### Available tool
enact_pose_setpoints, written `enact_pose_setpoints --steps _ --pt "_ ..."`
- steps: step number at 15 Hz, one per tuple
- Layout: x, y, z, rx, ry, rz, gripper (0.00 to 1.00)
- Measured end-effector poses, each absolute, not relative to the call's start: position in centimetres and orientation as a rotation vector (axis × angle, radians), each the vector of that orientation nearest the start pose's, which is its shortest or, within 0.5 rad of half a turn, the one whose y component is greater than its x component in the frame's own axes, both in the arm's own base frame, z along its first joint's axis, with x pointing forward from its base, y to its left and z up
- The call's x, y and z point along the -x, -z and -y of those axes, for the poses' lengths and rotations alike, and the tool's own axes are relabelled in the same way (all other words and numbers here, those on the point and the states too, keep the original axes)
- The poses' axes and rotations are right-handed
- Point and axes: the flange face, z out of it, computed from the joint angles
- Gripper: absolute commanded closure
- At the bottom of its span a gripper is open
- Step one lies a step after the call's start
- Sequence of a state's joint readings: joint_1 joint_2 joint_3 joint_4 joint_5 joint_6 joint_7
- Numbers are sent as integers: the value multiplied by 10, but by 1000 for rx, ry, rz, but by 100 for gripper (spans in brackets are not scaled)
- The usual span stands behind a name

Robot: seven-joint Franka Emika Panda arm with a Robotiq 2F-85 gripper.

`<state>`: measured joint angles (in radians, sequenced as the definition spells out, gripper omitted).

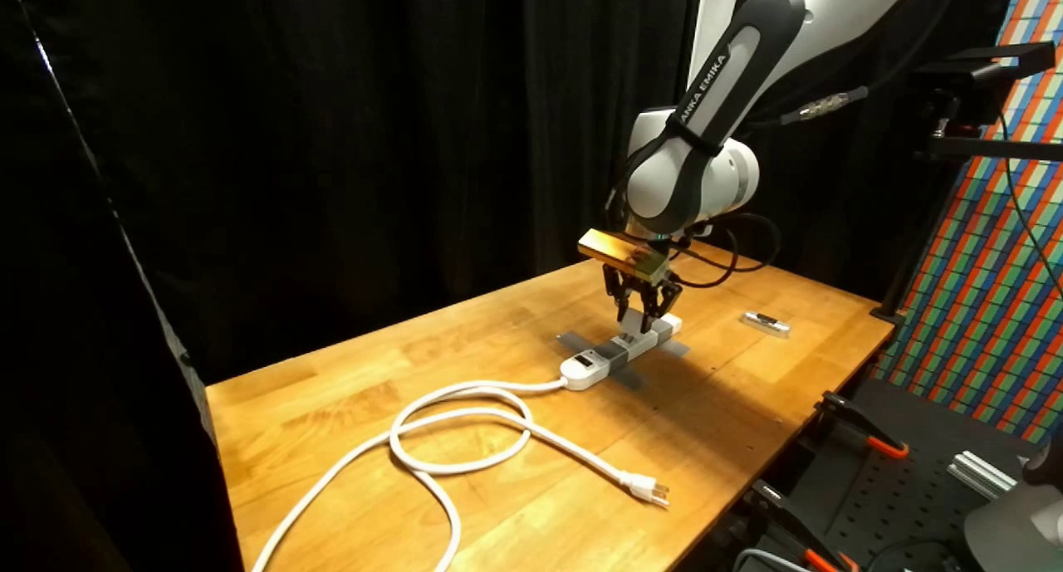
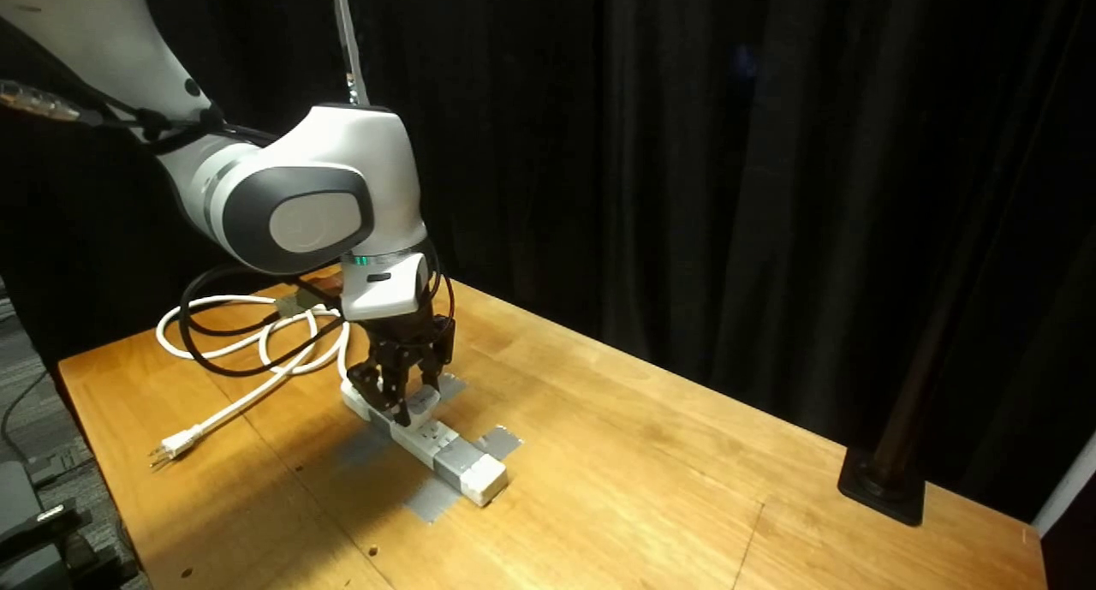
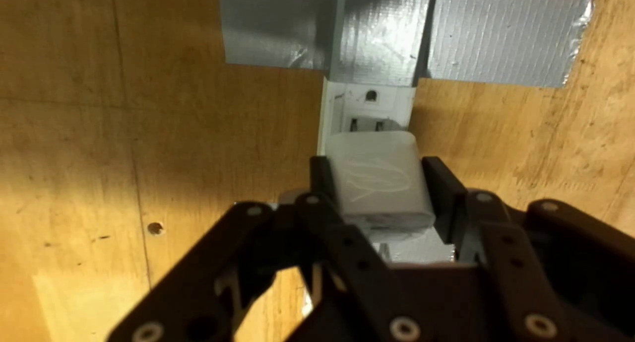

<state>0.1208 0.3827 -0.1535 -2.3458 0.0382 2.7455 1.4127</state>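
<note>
A white block (image 3: pixel 379 178) sits between the fingers (image 3: pixel 441 190) of the gripper (image 2: pixel 417 403), which are drawn in on its two opposite sides and hold it. The block is directly over the power strip (image 2: pixel 428 440), squared up with its length; whether it is seated in the strip or just above it cannot be told. In the wrist view a socket (image 3: pixel 367 112) peeps out just beside the block, partly hidden by it, and past that gray tape (image 3: pixel 382 39) straps the strip to the wooden table (image 1: pixel 498 339).

The fingers stand at the strip's long sides, with wood beyond them and wings of tape spreading both ways. The strip lies well inside the table's edges in both exterior views. A white cord (image 1: pixel 573 448) loops away from one end, its plug (image 1: pixel 639 484) lying near a long edge, and a black curtain (image 1: pixel 374 140) hangs behind the opposite one.

The wrist view alone shows a small hole (image 3: pixel 155 228) in the wood close up. In an exterior view a small white-and-black item (image 1: pixel 766 323) lies apart from the strip, with an orange-tipped clamp (image 1: pixel 889 448) by the table's edge. In an exterior view a dark stand base (image 2: pixel 882 485) rests at the back edge.
</note>
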Motion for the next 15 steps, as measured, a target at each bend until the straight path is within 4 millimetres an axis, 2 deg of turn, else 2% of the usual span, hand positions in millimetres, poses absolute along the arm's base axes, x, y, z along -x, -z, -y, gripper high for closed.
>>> enact_pose_setpoints --steps 15 --pt "-509 -173 18 2382 102 -2051 77"
